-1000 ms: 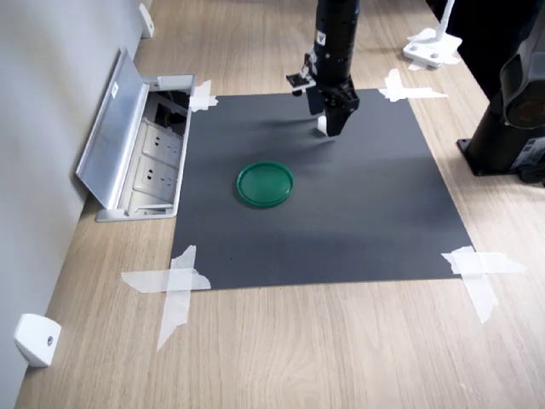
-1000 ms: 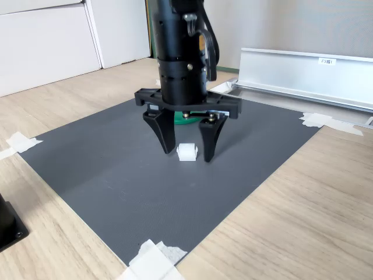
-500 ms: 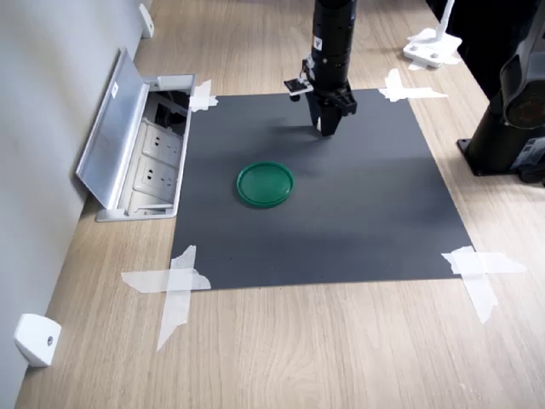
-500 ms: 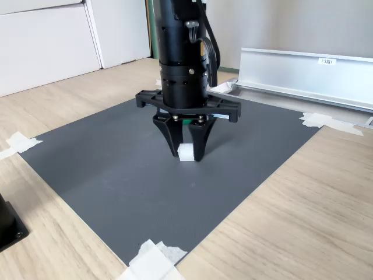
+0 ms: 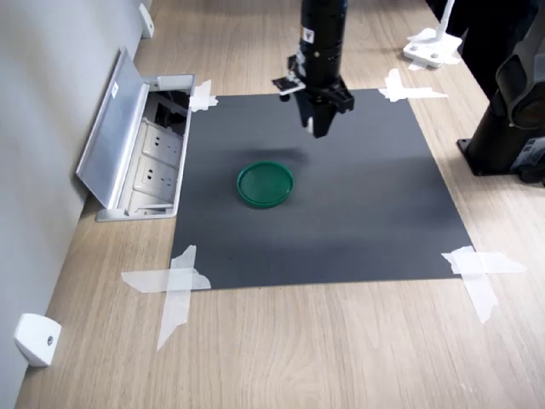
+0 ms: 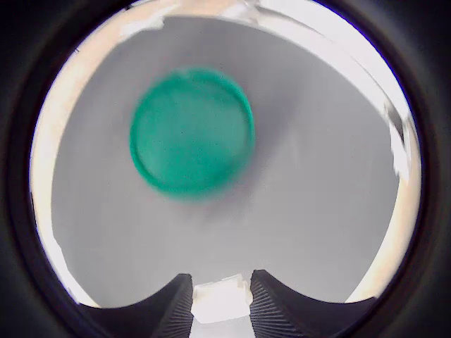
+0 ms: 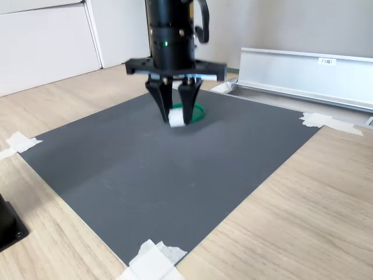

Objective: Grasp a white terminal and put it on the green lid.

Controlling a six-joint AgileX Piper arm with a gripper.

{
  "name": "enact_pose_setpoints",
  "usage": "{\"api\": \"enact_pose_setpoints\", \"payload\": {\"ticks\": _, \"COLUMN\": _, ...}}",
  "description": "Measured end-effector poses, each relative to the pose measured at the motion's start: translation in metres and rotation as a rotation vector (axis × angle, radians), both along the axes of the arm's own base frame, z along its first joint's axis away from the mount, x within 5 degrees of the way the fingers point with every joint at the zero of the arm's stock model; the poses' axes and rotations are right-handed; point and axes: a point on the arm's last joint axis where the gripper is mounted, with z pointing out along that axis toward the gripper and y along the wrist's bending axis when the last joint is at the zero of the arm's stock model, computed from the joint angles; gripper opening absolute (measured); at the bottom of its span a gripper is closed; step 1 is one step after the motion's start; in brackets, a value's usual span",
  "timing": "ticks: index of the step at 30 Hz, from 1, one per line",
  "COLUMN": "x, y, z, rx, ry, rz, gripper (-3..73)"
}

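Note:
The white terminal (image 7: 176, 118) is a tiny white block pinched between my gripper's (image 7: 176, 116) two black fingers and lifted clear of the mat. The wrist view shows it as a pale block (image 6: 220, 301) held between the ribbed pads. In the first exterior view my gripper (image 5: 314, 126) hangs above the dark mat, up and to the right of the green lid (image 5: 265, 184); the terminal is hidden by the fingers there. The lid (image 6: 192, 132) lies flat on the mat ahead of the fingers, and its rim (image 7: 197, 111) peeks out behind them in the second exterior view.
A dark grey mat (image 5: 358, 196) is taped to the wooden table. An open metal socket box (image 5: 140, 145) sits at the first exterior view's left. A black arm base (image 5: 511, 128) stands at its right edge. A white wedge piece (image 5: 36, 339) lies at lower left.
My gripper shut on the white terminal, lifted it off the mat, and carried it toward the green lid.

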Motion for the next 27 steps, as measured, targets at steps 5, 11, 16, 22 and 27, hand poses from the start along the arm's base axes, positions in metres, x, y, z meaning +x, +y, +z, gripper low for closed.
{"api": "enact_pose_setpoints", "payload": {"ticks": 5, "x": 0.026, "y": 0.032, "z": 0.008, "rx": 0.019, "ry": -0.045, "rz": 0.068, "gripper": 30.2}}
{"api": "enact_pose_setpoints", "payload": {"ticks": 11, "x": 0.053, "y": 0.055, "z": -0.013, "rx": 0.04, "ry": -0.003, "rz": 0.077, "gripper": 30.2}}
{"api": "enact_pose_setpoints", "payload": {"ticks": 16, "x": 0.059, "y": 0.055, "z": -0.031, "rx": 0.027, "ry": 0.043, "rz": 0.076, "gripper": 30.2}}
{"api": "enact_pose_setpoints", "payload": {"ticks": 22, "x": 0.063, "y": 0.055, "z": -0.034, "rx": 0.014, "ry": 0.026, "rz": 0.089, "gripper": 30.2}}
{"api": "enact_pose_setpoints", "payload": {"ticks": 27, "x": 0.063, "y": 0.055, "z": -0.034, "rx": 0.011, "ry": 0.025, "rz": 0.099, "gripper": 30.2}}
